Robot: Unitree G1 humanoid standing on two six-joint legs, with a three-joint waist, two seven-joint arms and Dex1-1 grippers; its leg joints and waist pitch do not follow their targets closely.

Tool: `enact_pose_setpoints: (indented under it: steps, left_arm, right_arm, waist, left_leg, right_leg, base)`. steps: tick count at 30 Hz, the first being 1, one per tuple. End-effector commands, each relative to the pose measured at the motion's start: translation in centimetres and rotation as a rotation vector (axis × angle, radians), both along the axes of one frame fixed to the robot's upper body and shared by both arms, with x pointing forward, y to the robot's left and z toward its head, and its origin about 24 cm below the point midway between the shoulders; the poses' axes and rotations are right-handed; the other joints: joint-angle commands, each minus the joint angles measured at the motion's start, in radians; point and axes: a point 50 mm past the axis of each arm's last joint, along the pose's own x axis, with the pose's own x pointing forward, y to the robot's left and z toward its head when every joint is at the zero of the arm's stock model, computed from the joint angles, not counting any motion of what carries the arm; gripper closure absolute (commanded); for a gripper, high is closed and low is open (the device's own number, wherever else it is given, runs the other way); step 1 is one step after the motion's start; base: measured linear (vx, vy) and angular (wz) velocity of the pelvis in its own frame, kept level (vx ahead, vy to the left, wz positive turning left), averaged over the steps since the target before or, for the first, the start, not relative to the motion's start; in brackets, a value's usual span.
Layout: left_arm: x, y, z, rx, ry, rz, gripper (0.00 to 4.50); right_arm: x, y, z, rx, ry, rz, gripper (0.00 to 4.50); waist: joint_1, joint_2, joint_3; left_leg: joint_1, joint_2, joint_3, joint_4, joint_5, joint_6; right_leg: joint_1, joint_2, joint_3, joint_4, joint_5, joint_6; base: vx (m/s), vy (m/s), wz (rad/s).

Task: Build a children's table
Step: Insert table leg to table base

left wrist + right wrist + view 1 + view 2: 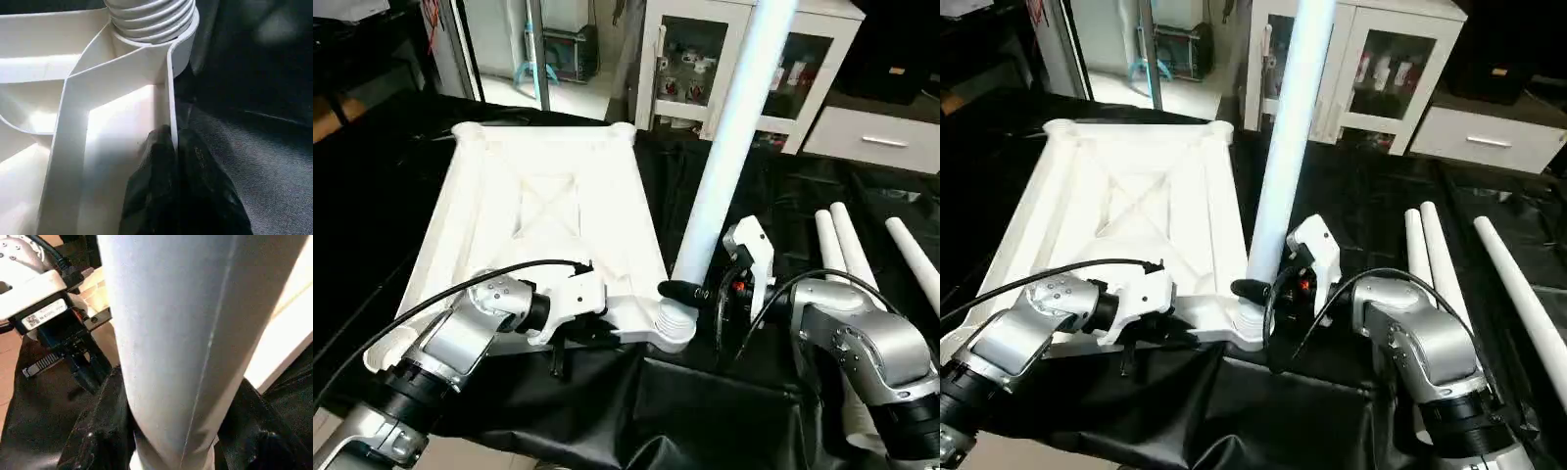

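The white table top point(548, 211) lies upside down on the black cloth point(705, 411), its ribbed, X-braced underside facing up and its near edge just in front of the robot's two arms. At the near corner of the table top, on the robot's right, sits the round threaded corner socket point(675, 323), and one tapered white leg point(729, 147) stands in it, rising steeply with a slight lean away from the table top. The right gripper point(690, 291) is at the foot of this leg, just above the socket; in the right wrist view its black fingers point(105, 431) sit on either side of the tube, clamped around it. The left gripper point(175, 147) is on the near edge of the table top, just beside the same socket, toward the robot's left of it; in the left wrist view its two fingers are pressed together on the thin upright rim wall point(170, 93), one inside and one outside. Three further white legs point(847, 245) lie flat on the cloth well to the right of the socket, beyond the right arm, two of them side by side and touching, the third apart from them. Behind the table top stands a white glass-door cabinet point(705, 59).
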Motion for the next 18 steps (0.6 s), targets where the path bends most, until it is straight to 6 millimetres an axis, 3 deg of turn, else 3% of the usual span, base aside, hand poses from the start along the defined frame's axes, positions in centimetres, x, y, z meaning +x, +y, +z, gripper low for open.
enact_pose_setpoints:
  steps: [1,5,12,13,18]
  left_arm:
    - [-1.0,-2.0,0.4,-0.024,0.017,-0.140,4.50]
    - [-1.0,-2.3,0.5,-0.026,0.012,-0.141,4.50]
    - [-0.8,-2.0,0.3,-0.020,0.001,-0.119,4.50]
    - [-0.7,-1.9,0.3,-0.020,-0.001,-0.115,4.50]
    - [-0.6,-1.9,0.3,-0.027,-0.006,-0.100,4.50]
  right_arm:
    - [0.3,-0.3,-0.2,-0.032,0.005,-0.015,2.65]
    - [0.4,-0.2,-0.4,-0.035,0.009,-0.008,2.65]
    - [0.2,-0.3,-0.7,-0.035,0.014,-0.012,2.65]
    - [0.1,-0.5,-0.8,-0.031,0.018,-0.025,2.65]
    - [-0.2,-1.0,-1.3,0.015,0.019,-0.086,2.65]
  waist:
    - [-0.010,-0.001,-0.052]
    - [-0.011,-0.006,-0.052]
    - [-0.010,-0.005,-0.052]
    - [-0.009,0.000,-0.052]
    - [-0.008,-0.002,-0.052]
  left_leg:
    - [0.029,0.081,-0.041,-0.083,-0.245,-0.042]
    - [0.028,0.081,-0.040,-0.082,-0.238,-0.038]
    - [0.030,0.081,-0.040,-0.082,-0.246,-0.040]
    - [0.030,0.081,-0.041,-0.083,-0.248,-0.042]
    - [0.031,0.082,-0.040,-0.084,-0.262,-0.045]
  right_leg:
    - [0.012,-0.098,0.059,-0.083,-0.197,-0.150]
    - [0.012,-0.098,0.058,-0.082,-0.186,-0.157]
    - [0.012,-0.098,0.059,-0.084,-0.192,-0.157]
    - [0.012,-0.098,0.059,-0.083,-0.195,-0.156]
    - [0.009,-0.098,0.060,-0.085,-0.191,-0.157]
  base:
    - [0.000,0.000,0.00]
    - [0.000,0.000,0.00]
    - [0.000,0.000,0.00]
    - [0.000,0.000,0.00]
    - [0.000,0.000,0.00]
